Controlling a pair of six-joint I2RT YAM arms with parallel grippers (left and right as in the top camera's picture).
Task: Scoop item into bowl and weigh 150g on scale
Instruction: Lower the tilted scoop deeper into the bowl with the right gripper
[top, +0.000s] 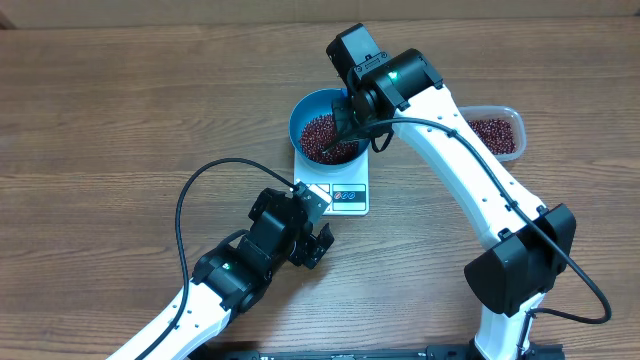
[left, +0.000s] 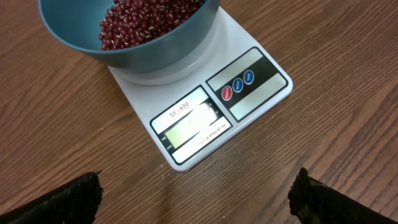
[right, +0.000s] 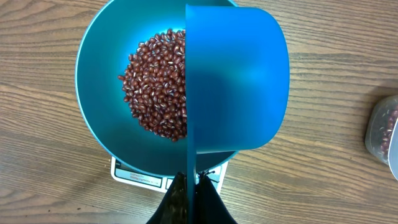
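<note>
Our right fingers (right: 211, 208) pinch the thin handle of the scoop (right: 236, 81) just ahead of them, over the bowl (right: 99, 74) of beans (right: 155, 87) on the scale (left: 211, 102). Our left fingers (left: 68, 199), spread and empty, sit short of it. Loose, light beans likely roll, so we judge the stiff handle the sensible hold.

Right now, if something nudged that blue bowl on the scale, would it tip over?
It would probably slide rather than tip: the bowl looks wide, with the beans heaped low inside. Smooth plastic on the smooth scale would likely shift easily.
</note>
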